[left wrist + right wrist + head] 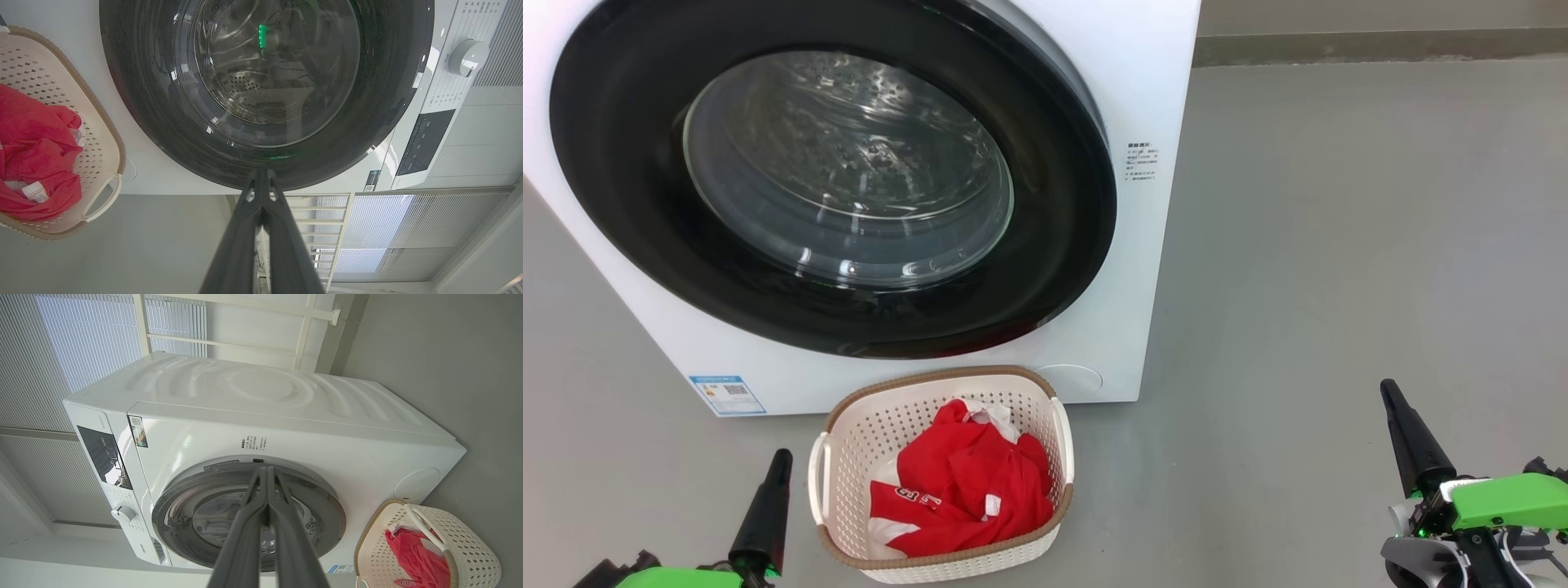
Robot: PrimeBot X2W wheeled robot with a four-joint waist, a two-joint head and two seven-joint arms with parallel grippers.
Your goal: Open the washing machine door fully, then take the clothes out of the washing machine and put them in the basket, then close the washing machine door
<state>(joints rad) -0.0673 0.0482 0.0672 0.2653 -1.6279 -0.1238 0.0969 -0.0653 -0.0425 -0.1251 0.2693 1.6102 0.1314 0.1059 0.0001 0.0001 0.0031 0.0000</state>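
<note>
The white washing machine [1143, 122] stands ahead with its round black-rimmed door [654, 245] lying flat against its front. Through the glass bowl I see the steel drum. On the floor in front sits the cream basket [849, 433], and the red and white clothes [968, 490] lie bundled inside it. My left gripper [780, 457] is shut and empty, low to the left of the basket. Far right of the basket, my right gripper [1388, 390] is shut and empty. The wrist views show the fingers [261, 179] [267, 473] pressed together, the door [135, 102] [327, 510] and the basket [114, 139] [470, 547].
Grey floor [1339, 245] spreads wide to the right of the machine. A wall base runs along the back [1380, 45]. The machine's control dial [468, 57] and dark panel [427, 141] sit at its top. White window frames and blinds [81, 343] stand behind it.
</note>
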